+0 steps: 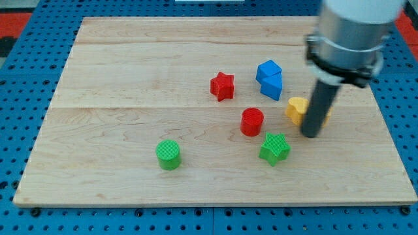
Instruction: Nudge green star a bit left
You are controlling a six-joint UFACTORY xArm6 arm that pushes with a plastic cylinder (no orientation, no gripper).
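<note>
The green star [275, 148] lies on the wooden board [117, 85], right of centre toward the view's bottom. My tip [311, 134] rests on the board just to the star's right and slightly above it, with a small gap between them. The dark rod rises from the tip and covers part of a yellow block [296, 109] that sits just to the tip's upper left.
A red cylinder [252, 122] stands just above and left of the star. A red star [222, 86] and two touching blue blocks [270, 79] lie further toward the view's top. A green cylinder [168, 155] sits at the view's lower left.
</note>
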